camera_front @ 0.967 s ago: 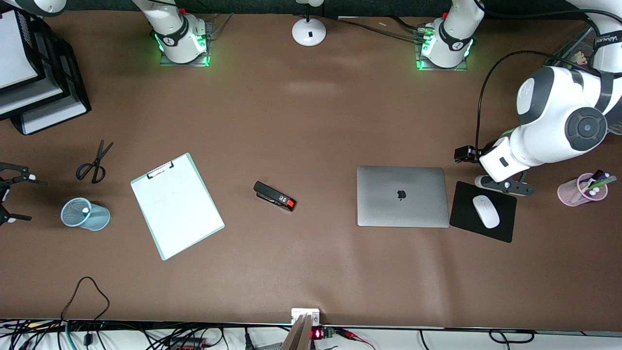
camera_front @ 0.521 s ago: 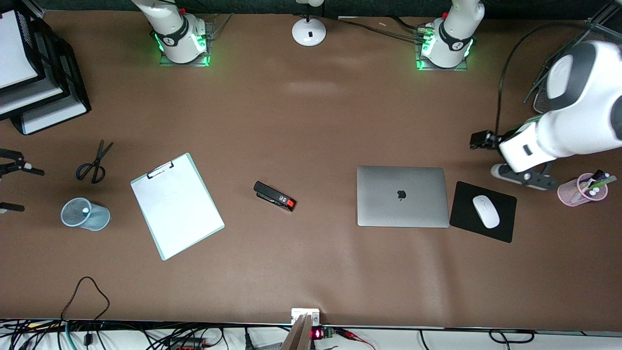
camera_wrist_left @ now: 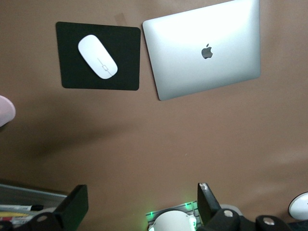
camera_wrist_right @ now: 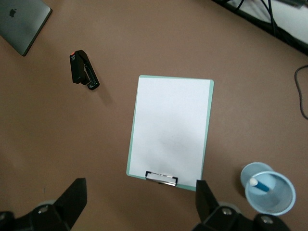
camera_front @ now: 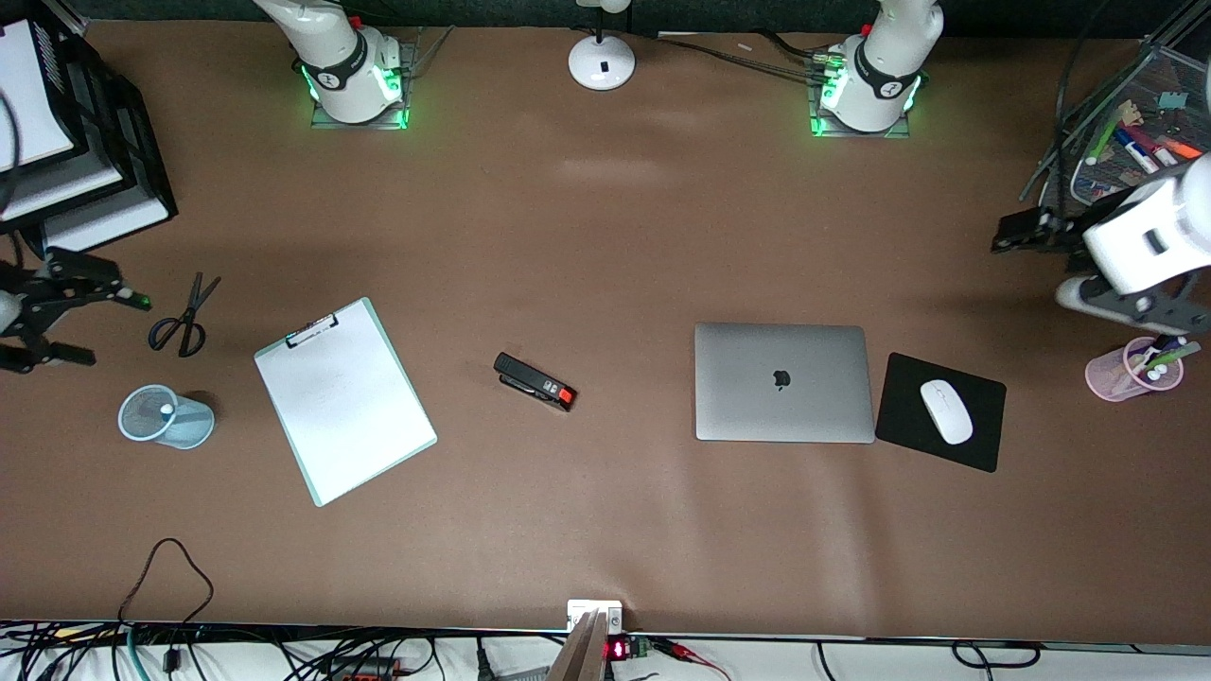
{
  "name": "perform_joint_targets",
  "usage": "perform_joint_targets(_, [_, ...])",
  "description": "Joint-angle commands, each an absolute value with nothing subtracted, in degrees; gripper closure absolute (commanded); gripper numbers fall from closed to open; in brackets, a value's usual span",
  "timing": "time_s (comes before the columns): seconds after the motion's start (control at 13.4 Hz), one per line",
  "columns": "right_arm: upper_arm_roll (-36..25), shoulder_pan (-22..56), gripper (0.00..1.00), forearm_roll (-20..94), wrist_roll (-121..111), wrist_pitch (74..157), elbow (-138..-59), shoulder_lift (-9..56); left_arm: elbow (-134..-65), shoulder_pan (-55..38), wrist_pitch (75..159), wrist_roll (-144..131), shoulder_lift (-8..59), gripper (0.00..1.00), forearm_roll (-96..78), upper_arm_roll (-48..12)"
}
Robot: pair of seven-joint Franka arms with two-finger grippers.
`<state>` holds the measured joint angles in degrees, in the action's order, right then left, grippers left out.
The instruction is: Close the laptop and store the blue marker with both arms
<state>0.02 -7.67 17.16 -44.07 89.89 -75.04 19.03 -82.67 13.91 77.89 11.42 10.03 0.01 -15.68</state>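
The silver-grey laptop [camera_front: 783,382] lies shut on the table, apple logo up; it also shows in the left wrist view [camera_wrist_left: 204,48] and at the edge of the right wrist view [camera_wrist_right: 21,21]. The blue marker [camera_wrist_right: 258,185] stands, whitish cap end up, in a light blue mesh cup [camera_front: 166,417]. My left gripper [camera_front: 1131,303] is open and empty, in the air between the wire tray and the pink cup; it also shows in its wrist view [camera_wrist_left: 139,204]. My right gripper [camera_front: 85,322] is open and empty, in the air beside the scissors; it also shows in its wrist view [camera_wrist_right: 139,199].
A clipboard [camera_front: 344,400], a black stapler [camera_front: 535,381] and scissors [camera_front: 184,317] lie on the table. A white mouse [camera_front: 946,410] sits on a black pad [camera_front: 984,445]. A pink cup [camera_front: 1131,371], a wire tray [camera_front: 1140,142] of markers, black paper trays [camera_front: 114,151] and a lamp base [camera_front: 602,61] stand around the edges.
My left gripper has drawn away from the mouse pad toward the wire tray. My right gripper has moved away from the front camera, up beside the scissors. Nothing on the table moved.
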Motion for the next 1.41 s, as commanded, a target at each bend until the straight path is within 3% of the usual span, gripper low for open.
perform_joint_targets(0.0, [-1.05, -5.28, 0.0, 14.51, -36.95, 90.97, -80.76, 14.95, -88.76, 7.15, 80.05, 13.62, 4.14, 0.0, -2.01, -9.08])
perform_joint_targets(0.22, [-4.64, 0.42, 0.0, 11.09, -27.36, 90.35, -82.96, 12.14, -98.14, -1.38, 89.0, 13.01, -1.92, 0.0, -1.93, 2.5])
perform_joint_targets(0.3, [-5.96, 2.18, 0.0, 9.51, -25.07, 90.26, -83.75, 11.26, -100.35, -1.75, 92.77, 13.01, -3.15, 0.0, -1.93, 3.77])
perform_joint_targets(0.74, [-7.47, 3.78, 0.0, 0.97, -2.66, 78.06, -84.82, 7.65, -102.3, 0.09, 95.97, 5.8, -4.13, 0.0, -1.59, 1.68])
perform_joint_targets(1.04, [-6.42, -2.09, 0.0, 0.26, -3.51, 83.28, -84.73, 7.47, -101.52, 0.09, 94.93, 6.86, -4.13, 0.0, 0.18, 0.18])
perform_joint_targets(1.34, [-5.98, -1.32, 0.0, -0.44, -1.58, 83.85, -85.16, 6.51, -99.68, 0.18, 92.02, 6.68, -3.52, 0.0, -0.35, 0.26])
